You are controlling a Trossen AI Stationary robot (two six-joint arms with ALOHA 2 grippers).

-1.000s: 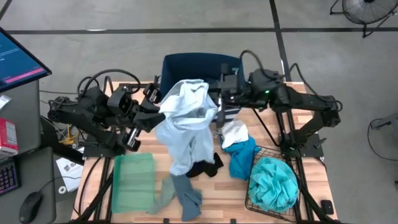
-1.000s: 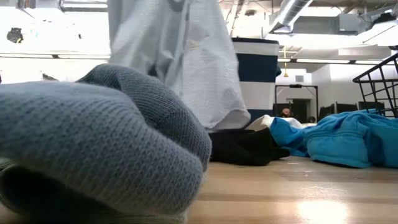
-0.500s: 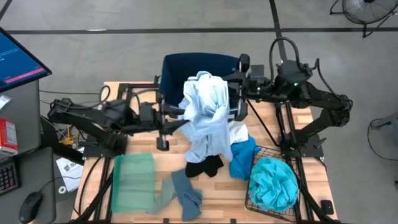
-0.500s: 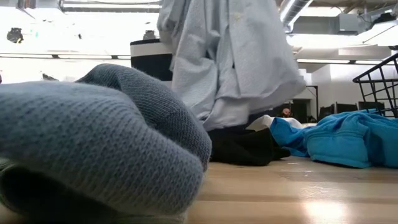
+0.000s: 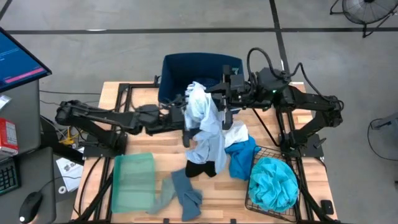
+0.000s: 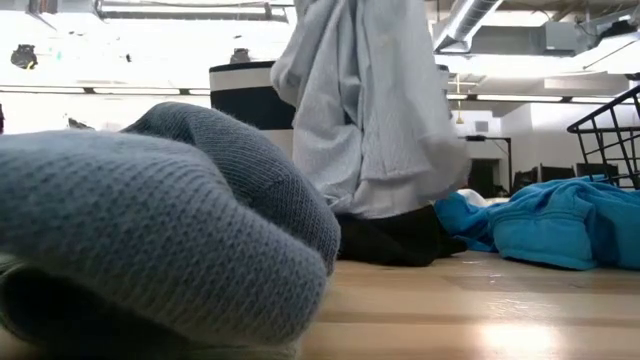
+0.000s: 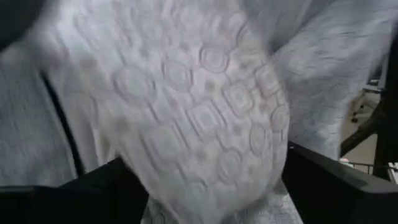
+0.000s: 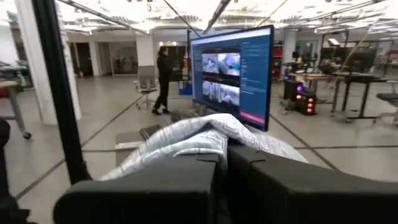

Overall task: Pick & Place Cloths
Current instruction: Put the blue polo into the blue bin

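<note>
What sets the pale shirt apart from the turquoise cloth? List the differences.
1. The pale blue-white shirt hangs in the air; the turquoise cloth lies still.
2. The shirt is pinched by the right end effector, stretched long; the turquoise cloth is bunched and untouched.
3. The shirt hangs beside the navy bin; the turquoise cloth sits in the wire basket.
Both are soft fabric.

I see a navy bin [image 5: 180, 74] at twelve o'clock, green tray [image 5: 132, 174] at seven, wire basket [image 5: 261, 155] at four, monitor [image 8: 233, 74] behind.
</note>
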